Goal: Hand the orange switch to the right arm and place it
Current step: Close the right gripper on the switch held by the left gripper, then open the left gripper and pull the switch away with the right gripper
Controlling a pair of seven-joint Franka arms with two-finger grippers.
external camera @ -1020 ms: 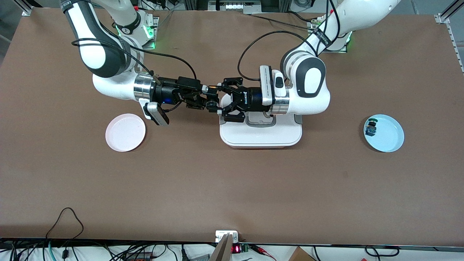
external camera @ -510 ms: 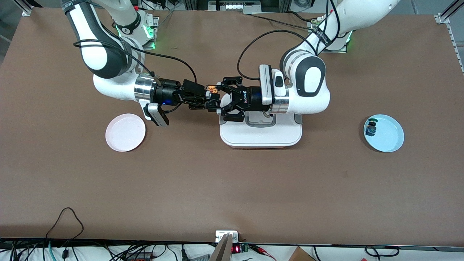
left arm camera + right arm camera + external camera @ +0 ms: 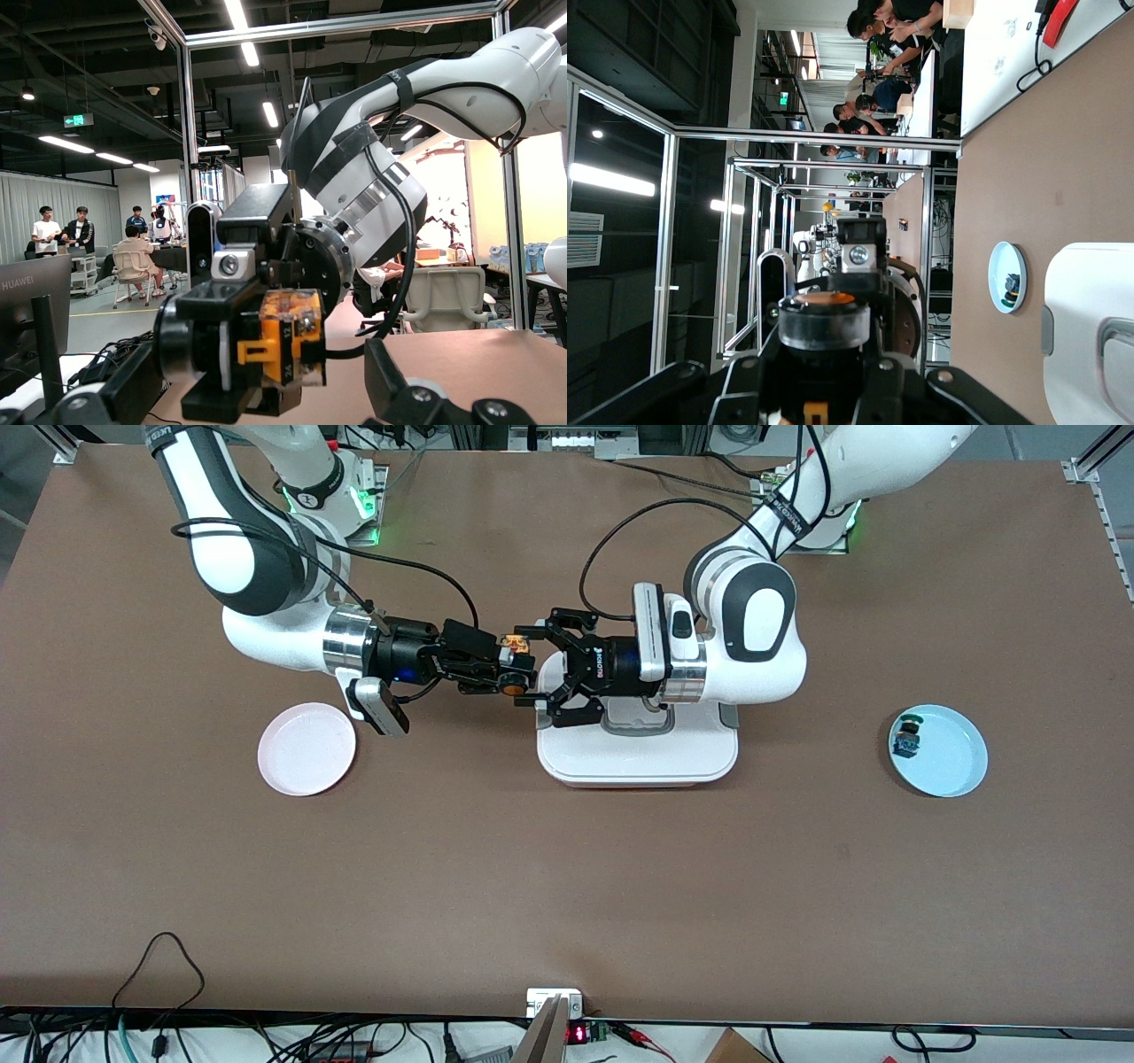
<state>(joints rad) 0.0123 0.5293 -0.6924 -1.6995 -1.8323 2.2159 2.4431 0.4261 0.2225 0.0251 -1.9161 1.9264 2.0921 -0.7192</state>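
Note:
The orange switch [image 3: 511, 683], black with an orange cap and an orange block at its back, is held in the air high above the table. It hangs beside the right arm's end of the white lidded box. My right gripper [image 3: 498, 666] is shut on it. In the right wrist view the switch [image 3: 824, 336] stands cap-up between my right gripper's [image 3: 824, 403] fingers. My left gripper [image 3: 532, 667] faces it, jaws spread wide on either side of the switch without touching. In the left wrist view the switch [image 3: 283, 345] sits between my left gripper's [image 3: 266, 414] open fingers [image 3: 412, 403].
A white lidded box [image 3: 638, 757] lies under the left wrist. A pink plate [image 3: 306, 748] sits toward the right arm's end. A light blue plate [image 3: 952, 762] toward the left arm's end holds a green-capped switch [image 3: 905, 735].
My right gripper closed in on the switch and took hold of it. My left gripper's fingers spread apart and let it go. The switch shifted slightly toward the right arm's end.

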